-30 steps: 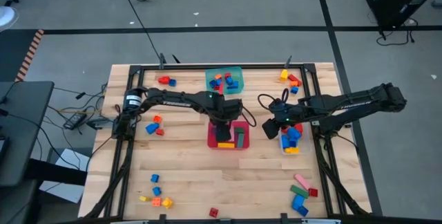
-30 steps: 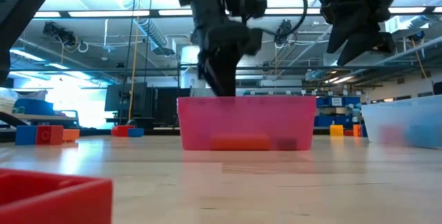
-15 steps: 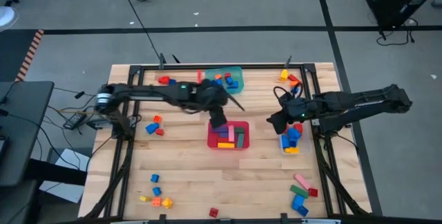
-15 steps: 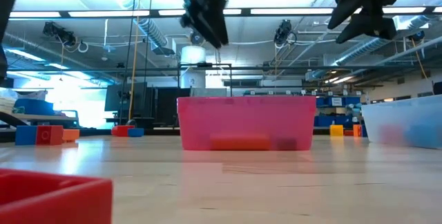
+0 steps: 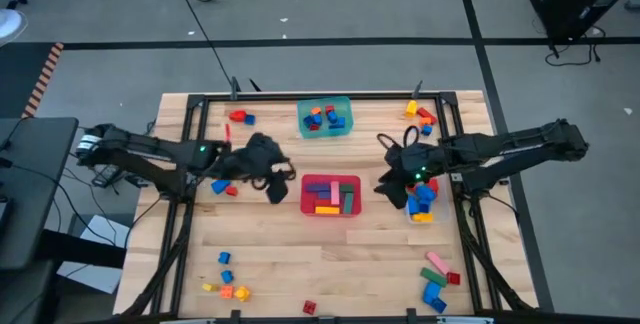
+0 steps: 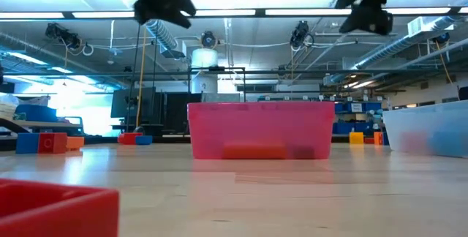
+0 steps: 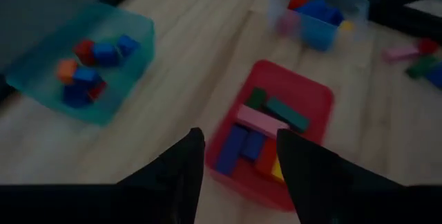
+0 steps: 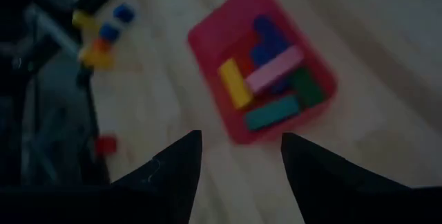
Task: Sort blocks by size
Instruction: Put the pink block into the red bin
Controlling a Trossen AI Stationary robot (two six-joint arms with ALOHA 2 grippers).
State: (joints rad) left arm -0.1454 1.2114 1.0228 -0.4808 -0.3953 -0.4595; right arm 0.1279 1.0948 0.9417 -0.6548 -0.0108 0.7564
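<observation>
The table (image 5: 270, 254) is a pale wooden top seen from above, with three tubs near its middle. The red tub (image 5: 331, 195) sits at the centre and holds longer blocks (image 5: 329, 199) lying flat: pink, yellow, blue, green and orange bars. At 12 o'clock from it, near the far edge, the teal tub (image 5: 325, 117) holds small blue, red and orange cubes. At 3 o'clock from the red tub, a clear tub (image 5: 421, 200) holds blue, red and yellow pieces.

The left gripper (image 5: 274, 182) hangs above the table at 9 o'clock from the red tub, just beside it. In the left wrist view its two dark fingers (image 7: 181, 175) stand apart with nothing between them, and the red tub shows through the gap.

The right gripper (image 5: 393, 189) hangs between the red tub and the clear tub, at 3 o'clock from the red one. Its fingers (image 8: 176, 172) are also spread and hold nothing.

Loose blocks lie around the table's edges: a few just beside the left arm, a red and blue pair at 11 o'clock, a cluster at 1 o'clock, several small ones at 7 o'clock, and longer pink, green and blue bars at 5 o'clock.
</observation>
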